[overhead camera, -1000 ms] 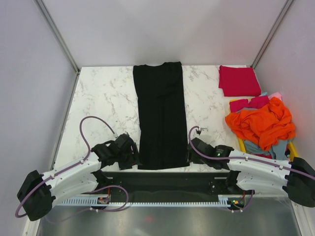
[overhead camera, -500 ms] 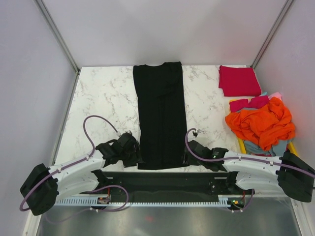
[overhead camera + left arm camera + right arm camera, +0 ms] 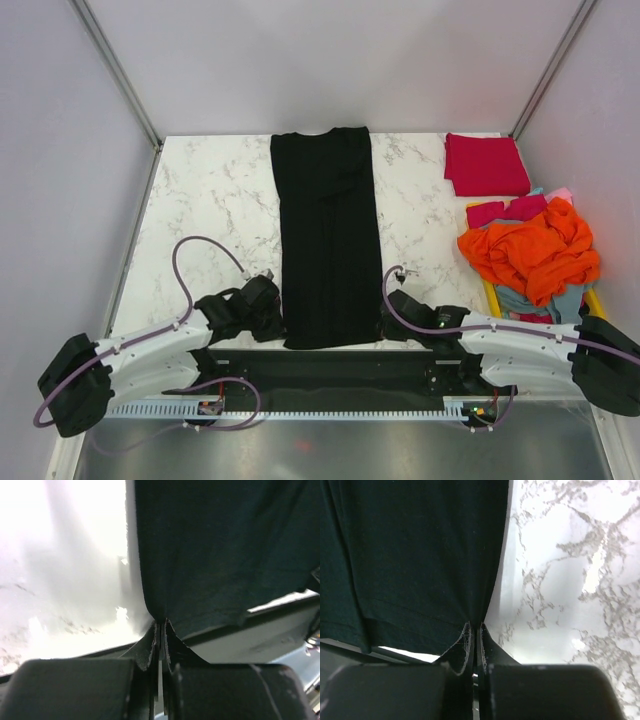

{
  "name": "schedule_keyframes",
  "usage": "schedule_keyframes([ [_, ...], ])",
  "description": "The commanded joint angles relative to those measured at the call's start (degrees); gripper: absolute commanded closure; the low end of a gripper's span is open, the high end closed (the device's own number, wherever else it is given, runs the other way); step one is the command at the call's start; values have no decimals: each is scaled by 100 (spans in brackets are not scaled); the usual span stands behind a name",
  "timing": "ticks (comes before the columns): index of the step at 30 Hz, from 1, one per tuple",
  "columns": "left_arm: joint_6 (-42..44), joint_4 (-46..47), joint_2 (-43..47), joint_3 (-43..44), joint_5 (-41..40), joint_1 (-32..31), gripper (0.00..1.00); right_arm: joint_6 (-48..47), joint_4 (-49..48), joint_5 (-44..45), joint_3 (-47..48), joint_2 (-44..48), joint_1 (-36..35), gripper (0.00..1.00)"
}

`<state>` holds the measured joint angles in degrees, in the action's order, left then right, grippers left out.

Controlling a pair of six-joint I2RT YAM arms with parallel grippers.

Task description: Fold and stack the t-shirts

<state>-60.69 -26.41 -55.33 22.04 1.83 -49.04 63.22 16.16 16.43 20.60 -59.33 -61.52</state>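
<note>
Progress: we find the black t-shirt laid as a narrow strip along the table, sides folded in; left gripper and right gripper each pinch a near hem corner, closed on cloth; a crimson t-shirt lies folded far right; we judge the end-to-end fold pending, the orange heap unfolded.

Open marble table stretches left of the long black t-shirt, with a narrower bare lane to its right. Beyond that lane, a folded crimson t-shirt and a heaped yellow basket crowd the right edge.
</note>
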Motion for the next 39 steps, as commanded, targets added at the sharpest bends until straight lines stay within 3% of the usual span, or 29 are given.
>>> schedule_keyframes([
  [1,-294,-275,513,160,-42,-150,98,50,589,-8,-13,272,-141,100],
  [7,-216,-1040,901,756,-339,-220,98,7,1178,308,505,774,-203,100],
  [12,284,-1602,533,1905,-753,-185,98,-511,1776,941,1777,511,-133,100],
  [15,652,-1805,76,2583,-1113,-37,98,-1091,1873,1126,2446,230,262,100],
  [23,1989,-1499,-1277,3639,-605,1510,98,-3059,1513,985,3898,-1299,1730,100],
  [30,2886,-1120,-2683,4861,26,2634,98,-3702,1065,389,4987,-2881,2741,100],
  [39,3203,-1067,-4652,6381,336,3049,98,-3949,950,-315,6261,-4419,3391,100],
])
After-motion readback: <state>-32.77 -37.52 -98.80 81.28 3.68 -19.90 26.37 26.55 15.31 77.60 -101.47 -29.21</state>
